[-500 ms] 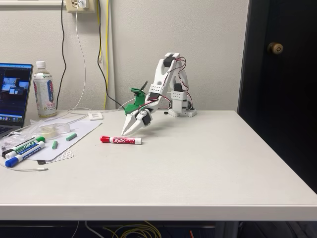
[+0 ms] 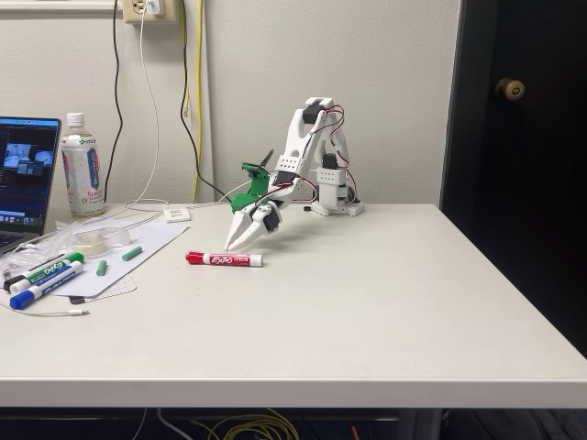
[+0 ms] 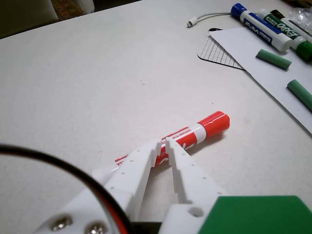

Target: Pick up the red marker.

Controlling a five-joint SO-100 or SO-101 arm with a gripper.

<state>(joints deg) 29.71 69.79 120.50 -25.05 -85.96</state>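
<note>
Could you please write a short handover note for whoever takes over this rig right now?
Pincer: lowered over the red marker, fingertips close together with a narrow gap, holding nothing. In the fixed view its tips sit just above the table, behind the marker's barrel.
Red marker: lying flat on the table, in the fixed view red cap to the left.
Green-capped marker and blue-capped marker: at the far left in the fixed view, beside the paper.
Done: approach.
Left: open wider, straddle the barrel, close, lift.
</note>
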